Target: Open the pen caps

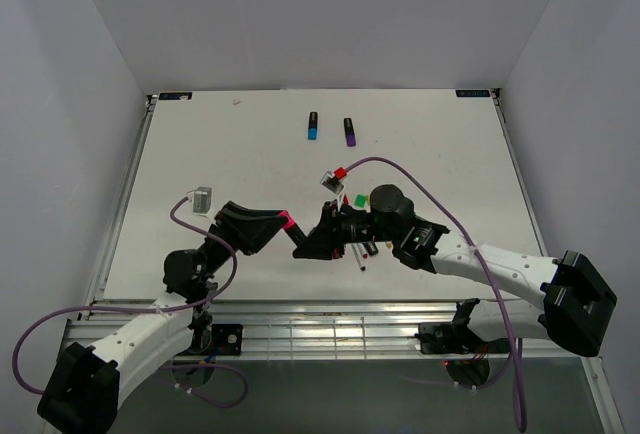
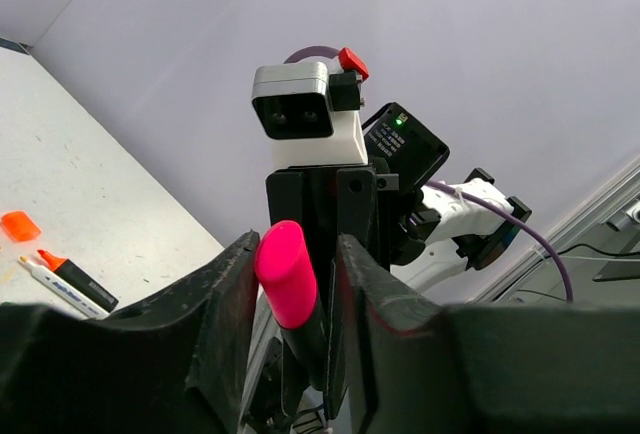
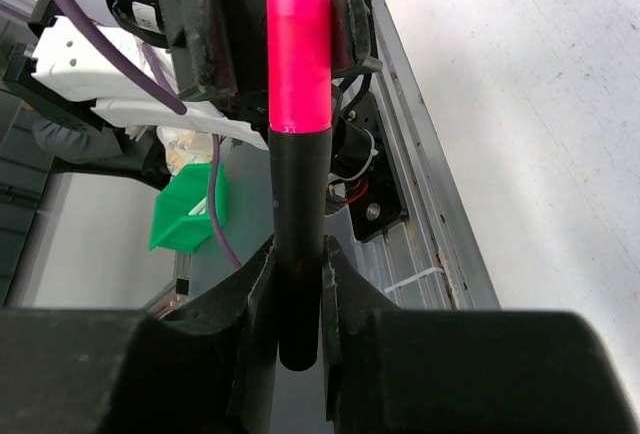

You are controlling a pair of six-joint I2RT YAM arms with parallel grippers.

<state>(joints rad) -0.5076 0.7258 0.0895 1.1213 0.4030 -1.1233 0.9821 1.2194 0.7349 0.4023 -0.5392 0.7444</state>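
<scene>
Our left gripper is closing on the pink cap; straight ahead of it, our right gripper pinches the black marker body.

A white table sits between plain pale walls, with metal rails along its near edge.

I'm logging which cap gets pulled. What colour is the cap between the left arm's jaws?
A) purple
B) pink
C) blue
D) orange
B: the left wrist view shows a pink cap between the left arm's jaws, on the black marker body that the right arm's jaws clamp.
</scene>
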